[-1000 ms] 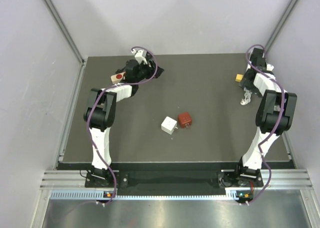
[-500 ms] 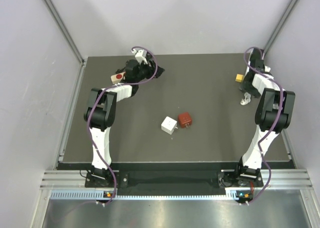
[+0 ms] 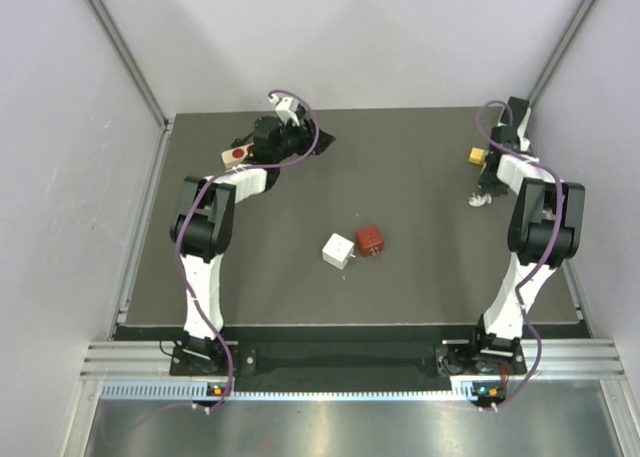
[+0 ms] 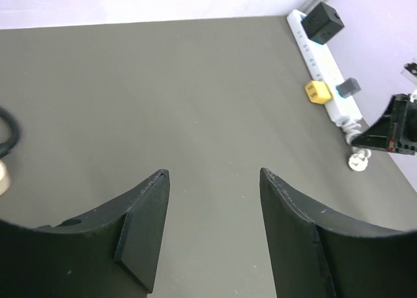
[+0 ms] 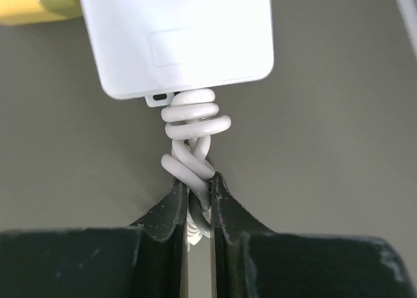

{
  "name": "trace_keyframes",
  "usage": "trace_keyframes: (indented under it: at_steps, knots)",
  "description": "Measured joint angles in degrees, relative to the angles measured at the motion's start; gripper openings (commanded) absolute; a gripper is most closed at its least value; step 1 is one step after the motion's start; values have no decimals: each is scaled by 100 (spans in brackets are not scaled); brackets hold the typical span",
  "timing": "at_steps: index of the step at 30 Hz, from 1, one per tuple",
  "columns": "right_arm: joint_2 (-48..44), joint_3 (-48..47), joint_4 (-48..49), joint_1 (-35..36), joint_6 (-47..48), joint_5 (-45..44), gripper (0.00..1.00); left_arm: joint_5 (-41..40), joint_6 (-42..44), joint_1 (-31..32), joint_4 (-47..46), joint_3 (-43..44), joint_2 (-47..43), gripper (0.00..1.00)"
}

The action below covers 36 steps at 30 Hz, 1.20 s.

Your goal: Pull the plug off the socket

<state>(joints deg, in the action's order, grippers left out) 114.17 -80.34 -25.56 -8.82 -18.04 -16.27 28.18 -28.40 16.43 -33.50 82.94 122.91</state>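
A dark grey tabletop (image 3: pixel 420 177) lies between pale walls. My right pincer (image 5: pixel 199 195) is pressed together on the coiled white cord (image 5: pixel 194 138), which leaves the end of the white power strip (image 5: pixel 176 37) straight ahead of my fingertips. A yellow plug (image 5: pixel 32 1) shows ahead and to the left, at the strip's edge; I cannot tell whether it is seated. My left pincer (image 4: pixel 208 233) stands apart, nothing between its fingers, over bare tabletop. Far ahead and to its right, the strip carries a black plug (image 4: pixel 324 21) and a small dark grey plug (image 4: pixel 348 86). A white adapter (image 3: pixel 339 250) and a red adapter (image 3: pixel 371 240) lie side by side mid-tabletop, well apart from both pincers.
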Motion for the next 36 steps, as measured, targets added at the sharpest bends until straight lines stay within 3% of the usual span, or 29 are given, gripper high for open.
trace_keyframes:
  at_steps: [13,21,25,29,31,34,36]
  knots:
    - [-1370,1801,201,1886,-61,85,0,660,-50,717,4,323,256,63]
    - [-2826,3329,90,2153,-273,608,17,870,-127,1071,57,564,522,63]
    - [-3303,3644,-319,2157,-452,629,41,898,-118,1259,107,778,629,63]
    - [-3919,3766,-761,2151,-680,452,74,964,-22,1528,249,1086,741,63]
    - [-4225,3751,-839,2116,-748,363,79,997,13,1672,293,1217,791,63]
    - [-4391,3630,-898,1980,-778,260,94,1040,66,1862,409,1318,811,63]
    - [-4374,3475,-896,1753,-756,240,95,1062,109,1971,442,1412,857,63]
